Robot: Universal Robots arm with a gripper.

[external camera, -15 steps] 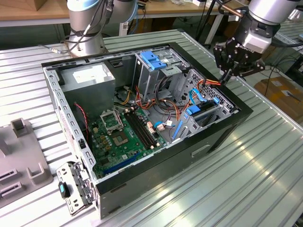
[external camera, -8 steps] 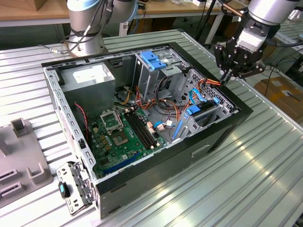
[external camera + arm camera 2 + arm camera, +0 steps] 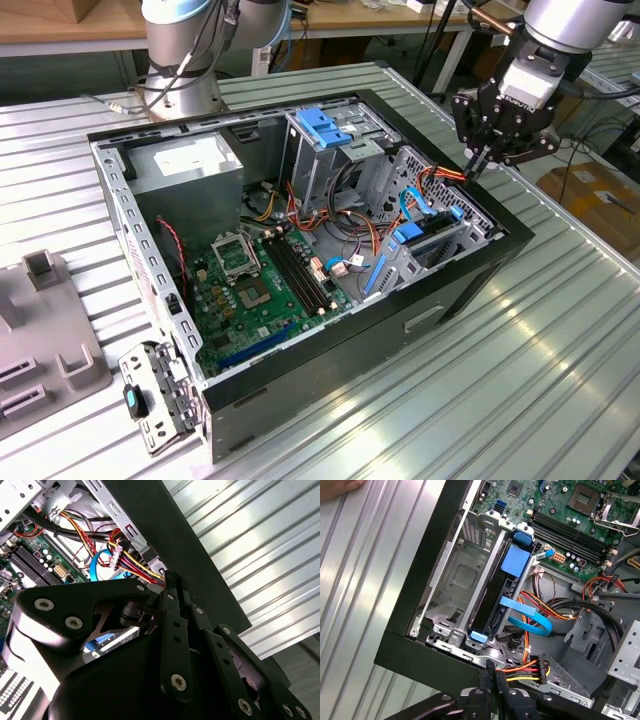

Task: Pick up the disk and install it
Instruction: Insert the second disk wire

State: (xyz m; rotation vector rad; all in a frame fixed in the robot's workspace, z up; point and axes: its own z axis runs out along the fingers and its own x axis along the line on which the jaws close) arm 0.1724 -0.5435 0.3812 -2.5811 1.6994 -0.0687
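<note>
Over the far corner of the open computer case (image 3: 300, 250), toward the exterior view's right, the gripper (image 3: 478, 160) hangs with its fingers nearly together, tips pointing down, a bundle of red, yellow and orange wires (image 3: 440, 178) pinched between them. Both wrist views show the same fingertips closed on that wire bundle (image 3: 522, 667) near a white connector. Just below and beyond the claw, inside the case, the disk (image 3: 507, 587) sits on edge in the metal drive cage (image 3: 460, 580), its dark body framed by light-blue carrier plastic with a blue tab at each end. A flat blue cable (image 3: 530, 615) curves between the disk and the claw's tips. Farther from the claw lies the green motherboard (image 3: 255, 285), and the case rests on a ribbed metal table (image 3: 540, 340). Another blue latch (image 3: 325, 127) tops a second cage, well apart from the claw.
</note>
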